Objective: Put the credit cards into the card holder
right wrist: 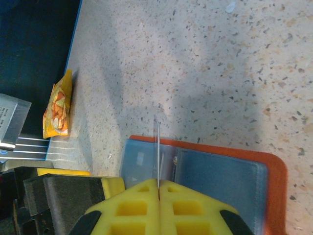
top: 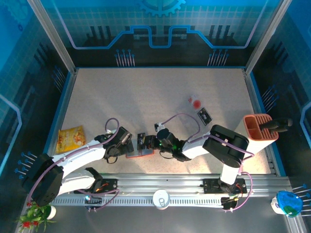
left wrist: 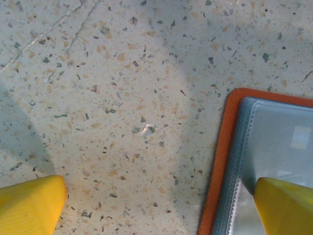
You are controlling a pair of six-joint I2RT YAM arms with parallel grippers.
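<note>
The card holder (right wrist: 220,172) lies open on the table near the front edge, with an orange rim and grey-blue pockets; it is also seen from above as the card holder (top: 140,154). My right gripper (right wrist: 159,188) is shut on a thin credit card (right wrist: 157,144), seen edge-on and upright over the holder's left pocket. My left gripper (left wrist: 159,198) is open and low at the card holder's (left wrist: 274,132) left edge; one yellow finger (left wrist: 286,205) is over its clear pocket, the other finger (left wrist: 29,205) over bare table. A dark credit card (top: 204,115) and a pink-red one (top: 195,102) lie further back.
A yellow snack bag (top: 71,138) lies at the left, also visible as the bag (right wrist: 57,105). A terracotta slotted bin (top: 261,127) stands at the right edge. A white cup (top: 161,199) sits on the front rail.
</note>
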